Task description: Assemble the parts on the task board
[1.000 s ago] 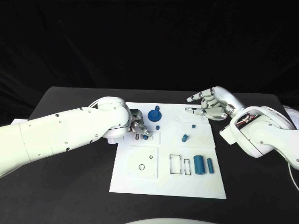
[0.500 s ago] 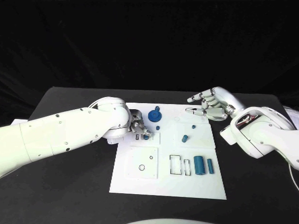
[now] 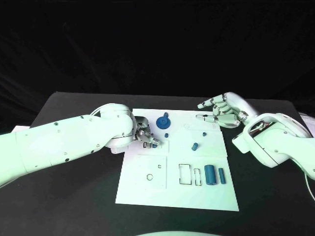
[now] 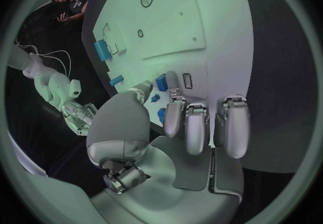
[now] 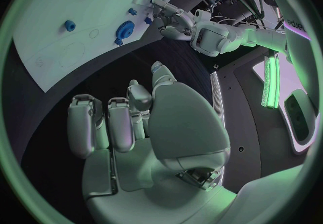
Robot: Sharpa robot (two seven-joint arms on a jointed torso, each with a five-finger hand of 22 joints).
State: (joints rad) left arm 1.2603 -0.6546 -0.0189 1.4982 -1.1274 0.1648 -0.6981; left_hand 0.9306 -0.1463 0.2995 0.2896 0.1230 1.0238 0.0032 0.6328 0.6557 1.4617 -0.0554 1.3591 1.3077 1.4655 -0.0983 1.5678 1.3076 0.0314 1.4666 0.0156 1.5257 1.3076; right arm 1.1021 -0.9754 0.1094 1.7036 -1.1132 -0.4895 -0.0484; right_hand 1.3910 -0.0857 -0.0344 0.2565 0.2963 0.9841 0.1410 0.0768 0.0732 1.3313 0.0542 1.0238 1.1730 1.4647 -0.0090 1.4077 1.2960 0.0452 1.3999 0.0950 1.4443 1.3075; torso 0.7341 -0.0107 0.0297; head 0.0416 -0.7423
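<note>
The white task board (image 3: 173, 194) lies in the middle of the table. My left hand (image 3: 144, 134) hovers low over the board's far left part and has let go of a small blue block (image 4: 161, 82) that stands between thumb and a finger, beside a small rectangular slot (image 4: 186, 80). A blue gear (image 3: 163, 121) stands just beyond it. A small peg (image 3: 167, 133), another peg (image 3: 203, 132) and a short blue piece (image 3: 194, 145) sit mid-board. Two blue cylinders (image 3: 209, 173) lie near the right edge. My right hand (image 3: 225, 111) is held above the board's far right corner, fingers apart, holding nothing.
The near left square of the board has a round hole (image 3: 149, 176); outlined rectangular slots (image 3: 185, 174) lie beside the cylinders. Black tabletop (image 3: 72, 196) surrounds the board on all sides.
The left hand has shifted only very slightly; the blue block has stayed in place. The right hand has stayed where it was.
</note>
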